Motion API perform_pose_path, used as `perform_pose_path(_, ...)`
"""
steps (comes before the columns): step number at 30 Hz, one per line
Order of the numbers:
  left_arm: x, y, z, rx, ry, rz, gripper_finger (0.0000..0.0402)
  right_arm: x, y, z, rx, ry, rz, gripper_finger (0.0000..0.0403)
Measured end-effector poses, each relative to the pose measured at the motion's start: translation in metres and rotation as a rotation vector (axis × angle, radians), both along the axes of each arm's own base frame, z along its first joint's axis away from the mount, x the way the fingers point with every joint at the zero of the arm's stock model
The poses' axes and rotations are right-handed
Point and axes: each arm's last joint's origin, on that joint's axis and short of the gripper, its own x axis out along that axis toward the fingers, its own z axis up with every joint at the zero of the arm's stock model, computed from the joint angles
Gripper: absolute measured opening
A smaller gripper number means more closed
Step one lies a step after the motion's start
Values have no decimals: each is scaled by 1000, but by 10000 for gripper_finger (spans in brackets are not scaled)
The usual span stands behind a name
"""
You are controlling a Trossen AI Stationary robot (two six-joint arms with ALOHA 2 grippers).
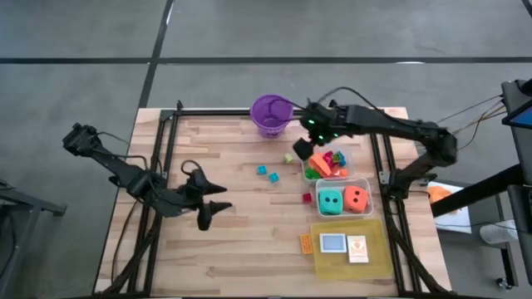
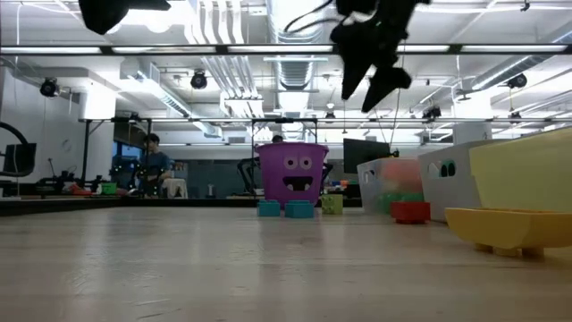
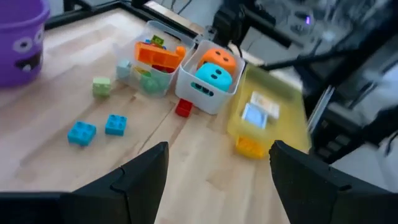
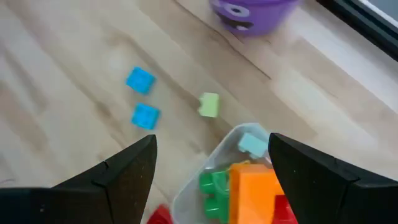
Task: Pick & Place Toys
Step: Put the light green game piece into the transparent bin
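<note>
Overhead, table-level, two wrist views; all share purple bucket point(image 1: 271, 114).

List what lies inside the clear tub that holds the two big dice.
The clear tub holds a teal die and an orange die, side by side, both black-dotted. Anything beneath them is covered and cannot be seen.

It was a big lab or workshop room. Long white lights point(image 2: 223, 27) and pipes ran across the high ceiling. A person point(image 2: 154, 161) sat at a far desk, and the light wooden table point(image 1: 241, 241) stood on grey concrete floor point(image 1: 83, 41).
</note>
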Motion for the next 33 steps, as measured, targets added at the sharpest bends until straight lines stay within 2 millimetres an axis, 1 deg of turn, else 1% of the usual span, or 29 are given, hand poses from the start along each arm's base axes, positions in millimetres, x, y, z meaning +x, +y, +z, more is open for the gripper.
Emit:
perform_pose_path(4,-15,8,12,-88,-49,23,270,31,-11,-15,4,123,68,302)
perform_pose_path(8,-24,13,17,-111,-71,13,270,59,-19,-31,0,188,147,302)
perform_pose_path(12,-27,14,16,-98,-48,11,270,79,-26,-54,13,276,199,302)
perform_pose_path(15,-28,15,13,-97,-24,20,270,90,-29,-73,48,345,251,302)
perform_pose_path(18,-29,16,10,-122,2,42,270,99,-30,-94,93,382,284,301)
perform_pose_path(21,-30,16,8,-152,25,52,270,104,-32,-108,108,413,300,301)
perform_pose_path(26,-31,16,7,-167,35,47,270,108,-36,-122,111,436,312,301)
perform_pose_path(33,-31,16,7,-167,35,46,271,110,-39,-132,128,439,324,301)
